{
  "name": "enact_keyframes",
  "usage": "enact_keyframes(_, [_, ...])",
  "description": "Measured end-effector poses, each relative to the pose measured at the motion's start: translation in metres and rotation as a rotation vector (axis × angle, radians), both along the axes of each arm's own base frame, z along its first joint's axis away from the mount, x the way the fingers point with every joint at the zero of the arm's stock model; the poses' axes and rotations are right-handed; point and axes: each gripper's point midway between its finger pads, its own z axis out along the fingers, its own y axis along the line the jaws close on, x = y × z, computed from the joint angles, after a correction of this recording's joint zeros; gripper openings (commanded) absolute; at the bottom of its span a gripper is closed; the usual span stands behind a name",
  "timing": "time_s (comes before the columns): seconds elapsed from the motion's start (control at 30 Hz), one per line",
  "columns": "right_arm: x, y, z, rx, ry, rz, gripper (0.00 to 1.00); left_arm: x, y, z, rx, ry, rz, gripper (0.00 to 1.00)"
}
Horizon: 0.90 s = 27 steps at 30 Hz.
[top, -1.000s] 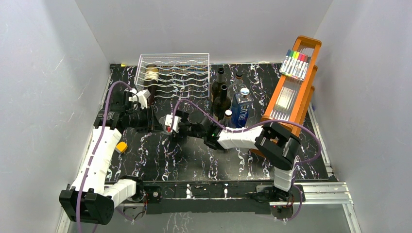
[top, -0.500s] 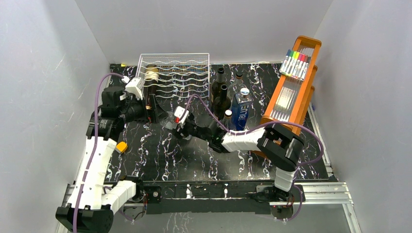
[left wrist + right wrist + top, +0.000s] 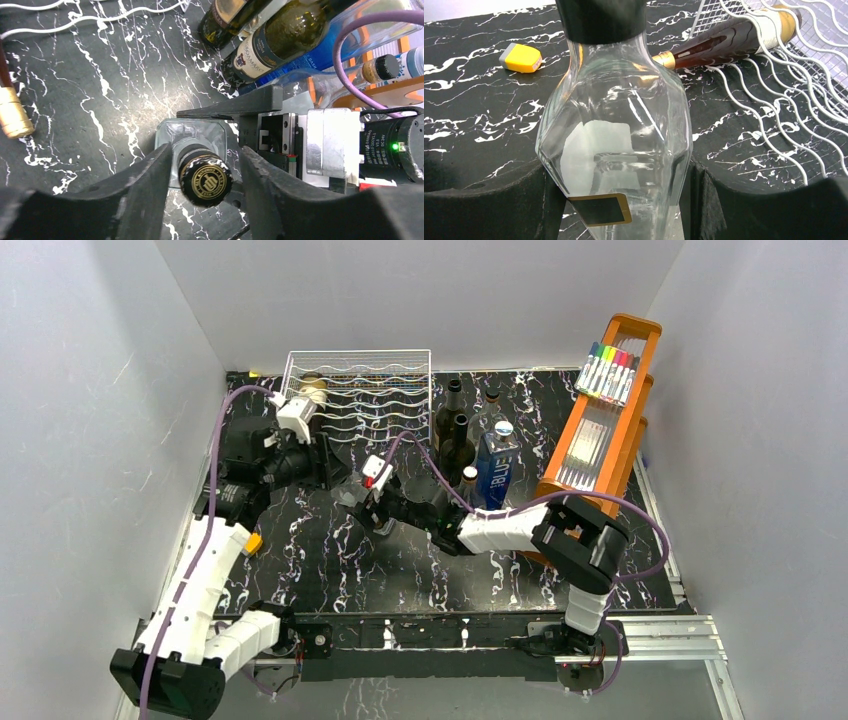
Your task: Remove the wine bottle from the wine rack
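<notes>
Bottles first: we are counting several clear bottles (image 3: 614, 130) standing on the surface (image 3: 400, 570). The right gripper (image 3: 619, 170) is clamping the body of one. The left gripper (image 3: 206, 155) is straddling its neck, and we cannot tell whether it is squeezing. One wine bottle (image 3: 312, 390) is lying in the single wine rack (image 3: 380, 405), just beyond the left gripper. Two dark bottles (image 3: 458, 445) are standing beyond the right gripper.
</notes>
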Motion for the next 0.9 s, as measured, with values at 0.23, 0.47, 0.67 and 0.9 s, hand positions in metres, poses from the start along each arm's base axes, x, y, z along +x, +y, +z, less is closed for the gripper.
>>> enact_keyframes(0.23, [-0.003, -0.01, 0.0, -0.037, 0.048, -0.019, 0.9, 0.006, -0.01, -0.008, 0.093, -0.033, -0.008, 0.07])
enact_keyframes(0.47, [-0.008, -0.036, 0.03, -0.07, 0.063, -0.072, 0.98, 0.016, -0.019, -0.007, 0.118, -0.02, -0.014, 0.0])
enact_keyframes(0.67, [-0.016, -0.063, 0.1, -0.037, 0.022, -0.096, 0.98, 0.027, -0.028, -0.007, 0.137, -0.002, -0.03, 0.0])
enact_keyframes(0.9, [-0.025, -0.109, 0.18, 0.027, -0.06, -0.16, 0.98, 0.042, -0.053, -0.006, 0.191, -0.009, -0.072, 0.0])
